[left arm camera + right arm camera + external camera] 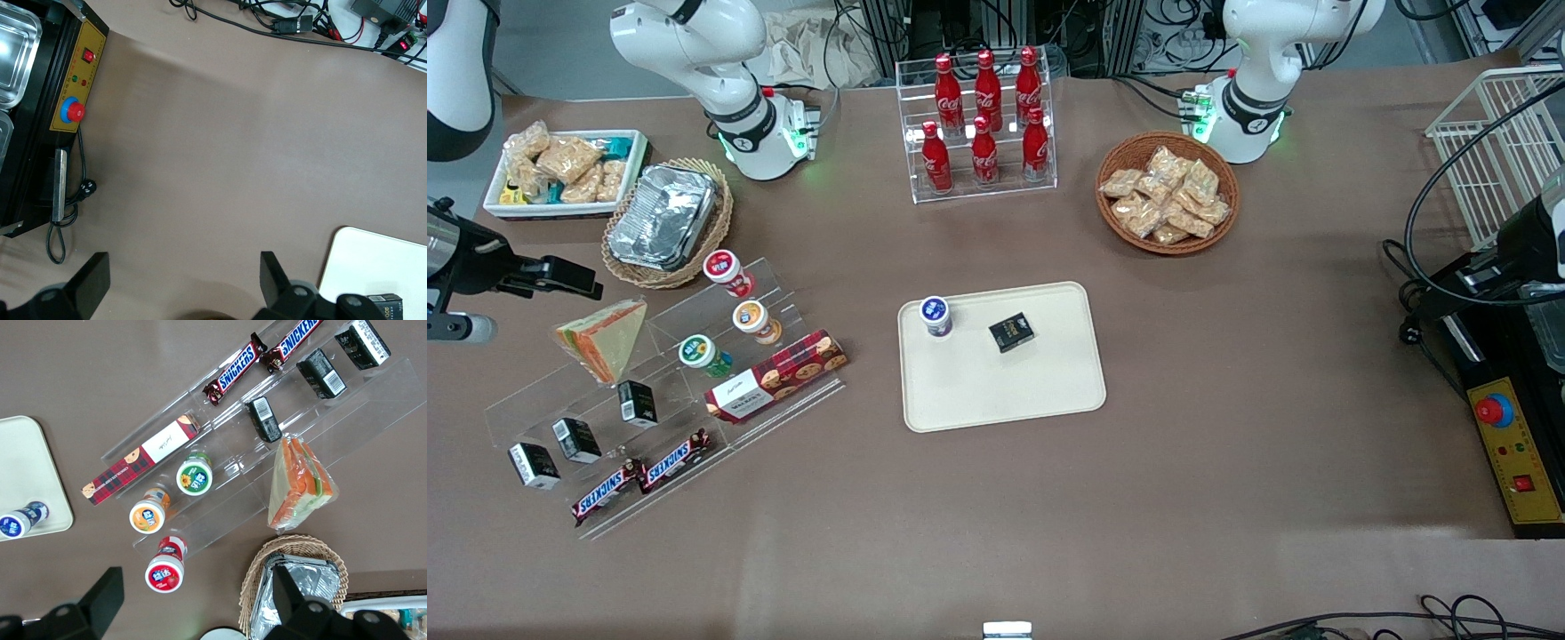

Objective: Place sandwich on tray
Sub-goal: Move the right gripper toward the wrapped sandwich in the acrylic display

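1. We're looking at the sandwich (605, 338) sitting on the upper step of the clear acrylic stand (667, 391) toward the working arm's end of the tabletop (1227, 400); it's leaning with its orange-green filling edge showing.
2. The gripper (193, 603) is hovering up above the stand area with its two fingers spread wide apart and nothing between them. From the wrist camera we're seeing the sandwich (299, 483) well apart from the fingers (103, 590), so no contact.
3. The tray (1005, 391) is lying flat in the middle of the tabletop, well apart from the sandwich. It's already carrying a small blue-lidded cup (935, 316) and a little black box (1011, 332), both on the part farther from the front camera.
4. Sharing the stand with the sandwich: three small lidded cups, red (726, 269), orange (752, 319) and green (699, 352), a red plaid cookie box (775, 375), three small black boxes (576, 439) and two Snickers bars (640, 477) on the lowest step.
5. Just beside the stand, farther from the front camera, a foil container (663, 216) is sitting in a wicker basket, with a white bin of snacks (562, 172) next to it.
6. Farther from the front camera than the tray, we're also seeing a clear rack of red cola bottles (983, 124) and a round basket of snack packets (1167, 203).
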